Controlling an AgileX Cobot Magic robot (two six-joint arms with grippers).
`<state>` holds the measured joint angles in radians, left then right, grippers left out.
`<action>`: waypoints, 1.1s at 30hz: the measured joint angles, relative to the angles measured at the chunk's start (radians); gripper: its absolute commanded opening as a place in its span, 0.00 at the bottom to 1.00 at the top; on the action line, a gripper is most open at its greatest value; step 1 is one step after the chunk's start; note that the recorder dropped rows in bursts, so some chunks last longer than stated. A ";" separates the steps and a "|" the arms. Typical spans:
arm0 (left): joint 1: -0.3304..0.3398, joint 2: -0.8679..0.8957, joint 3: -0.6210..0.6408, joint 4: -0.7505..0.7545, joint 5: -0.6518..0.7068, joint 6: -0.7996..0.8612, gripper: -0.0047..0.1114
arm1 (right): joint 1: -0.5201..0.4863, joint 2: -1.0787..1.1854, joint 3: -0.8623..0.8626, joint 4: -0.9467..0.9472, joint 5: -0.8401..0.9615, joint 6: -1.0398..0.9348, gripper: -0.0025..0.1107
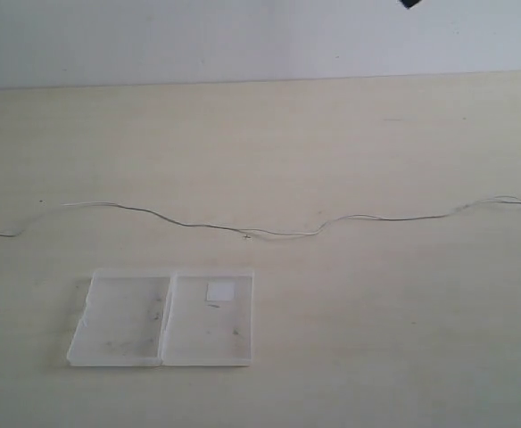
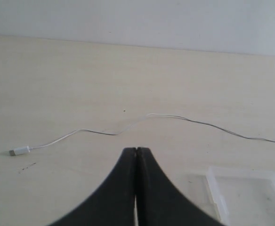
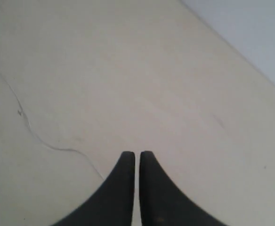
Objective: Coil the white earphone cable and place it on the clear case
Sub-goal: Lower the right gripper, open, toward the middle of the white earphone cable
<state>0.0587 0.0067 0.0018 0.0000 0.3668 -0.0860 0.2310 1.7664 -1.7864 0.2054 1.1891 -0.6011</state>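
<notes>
The case (image 1: 162, 319) lies opened flat on the bench (image 1: 376, 357), both halves face up, with a small white label (image 1: 219, 291) in one half; spread this way it offers a broad, level landing place for a coil. The cable (image 1: 243, 230) is not on it. It runs in one long wavy line across the bench on the far side of the case, near but not touching it, and reaches well past both ends of the case, so none of it is coiled yet. One end carries a small plug (image 2: 19, 151), lying well off from the case. The left gripper (image 2: 136, 150) hangs above the bench just on the case's side of the cable, jaws pressed together and empty. The right gripper (image 3: 137, 154) hangs over bare bench beside the other stretch of cable, far from the case, jaws drawn to a hairline slit and holding nothing. Judging by this, gathering has not begun; each arm seems posted near its own end of the line.
</notes>
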 measured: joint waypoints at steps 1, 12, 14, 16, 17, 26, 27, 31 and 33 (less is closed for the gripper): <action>0.000 0.000 0.000 0.000 0.000 0.000 0.04 | 0.020 0.015 -0.002 -0.031 0.016 0.033 0.10; 0.000 0.000 0.000 0.000 0.000 0.000 0.04 | 0.110 0.052 -0.004 -0.121 0.032 0.264 0.17; 0.000 0.000 0.000 0.000 0.000 0.000 0.04 | 0.133 0.052 0.003 -0.151 0.032 0.247 0.22; 0.000 0.000 0.000 0.000 0.000 0.000 0.04 | 0.155 0.052 0.024 -0.205 0.032 0.236 0.26; 0.000 0.000 0.000 0.000 0.000 0.000 0.04 | 0.168 0.052 0.037 -0.242 0.032 0.234 0.27; 0.000 0.000 0.000 0.000 0.000 0.000 0.04 | 0.198 -0.015 0.071 -0.512 0.036 0.330 0.27; 0.000 0.000 0.000 0.000 0.000 0.000 0.04 | 0.198 -0.029 0.080 -0.521 0.034 0.332 0.27; 0.000 0.000 0.000 0.000 0.000 0.000 0.04 | 0.198 -0.062 0.149 -0.578 0.034 0.335 0.27; 0.000 0.000 0.000 0.000 0.000 0.000 0.04 | 0.198 -0.075 0.197 -0.627 0.034 0.335 0.27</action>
<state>0.0587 0.0067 0.0018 0.0000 0.3668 -0.0860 0.4289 1.6912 -1.5891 -0.4215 1.2234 -0.2666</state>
